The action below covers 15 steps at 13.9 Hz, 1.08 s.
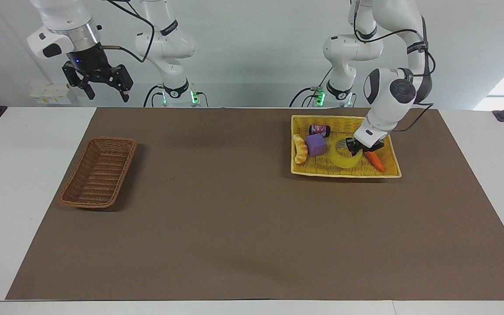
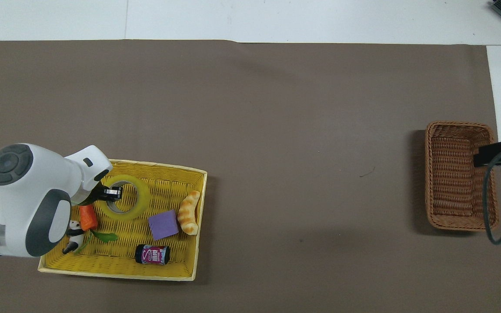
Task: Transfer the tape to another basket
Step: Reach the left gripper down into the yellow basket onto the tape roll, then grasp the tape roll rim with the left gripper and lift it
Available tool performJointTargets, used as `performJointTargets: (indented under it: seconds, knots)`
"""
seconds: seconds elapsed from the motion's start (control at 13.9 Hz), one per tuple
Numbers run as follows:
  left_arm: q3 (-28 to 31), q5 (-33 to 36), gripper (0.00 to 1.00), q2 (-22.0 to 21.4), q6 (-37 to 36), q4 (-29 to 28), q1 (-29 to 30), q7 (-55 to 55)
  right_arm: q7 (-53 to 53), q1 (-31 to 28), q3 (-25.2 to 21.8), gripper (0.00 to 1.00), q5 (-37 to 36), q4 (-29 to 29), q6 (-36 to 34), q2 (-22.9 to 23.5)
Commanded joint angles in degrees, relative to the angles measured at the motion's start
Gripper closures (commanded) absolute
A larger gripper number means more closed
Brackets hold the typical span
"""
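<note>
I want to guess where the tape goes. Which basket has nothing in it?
The brown wicker basket at the right arm's end is the one with nothing inside. The yellow basket holds the tape, a purple cube and other things.

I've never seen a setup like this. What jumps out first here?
A bright yellow basket of small toys sits at the left arm's end of the table, where the left claw grips a roll of yellow tape. At the right arm's end lies an empty brown wicker basket, while the right claw waits open, high up.
</note>
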Motion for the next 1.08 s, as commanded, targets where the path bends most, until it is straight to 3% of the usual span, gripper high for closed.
performJointTargets:
  seconds: [0.0, 0.22, 0.43, 0.65, 0.86, 1.0]
  knots:
    - [0.2, -0.6, 1.00, 0.0, -7.2, 6.8, 0.3, 0.2, -1.2, -0.4, 0.1, 0.00, 0.8, -0.1, -0.2, -0.2]
    - [0.0, -0.7, 1.00, 0.1, -10.5, 11.9, 0.0, -1.6, -1.1, -0.4, 0.1, 0.00, 0.8, -0.1, -0.2, -0.2]
    - [-0.4, -0.7, 1.00, 0.0, -11.1, 13.0, -3.4, -2.7, -1.2, -0.4, 0.1, 0.00, 0.8, -0.1, -0.2, -0.2]
    - [-0.4, -1.2, 1.00, 0.7, -16.3, 16.9, -6.4, -3.4, -1.1, -0.4, 0.1, 0.00, 0.8, -0.1, -0.2, -0.2]
    - [-0.4, -8.0, 1.00, 1.1, -16.6, 17.6, -9.7, -9.0, -3.4, 0.3, 1.1, 0.00, 0.9, -1.4, -0.2, -0.8]
    - [-0.4, -15.9, 1.00, 1.3, -16.1, 18.0, -10.5, -10.8, -3.6, 0.9, 2.4, 0.00, 5.6, -2.9, -0.4, -1.4]
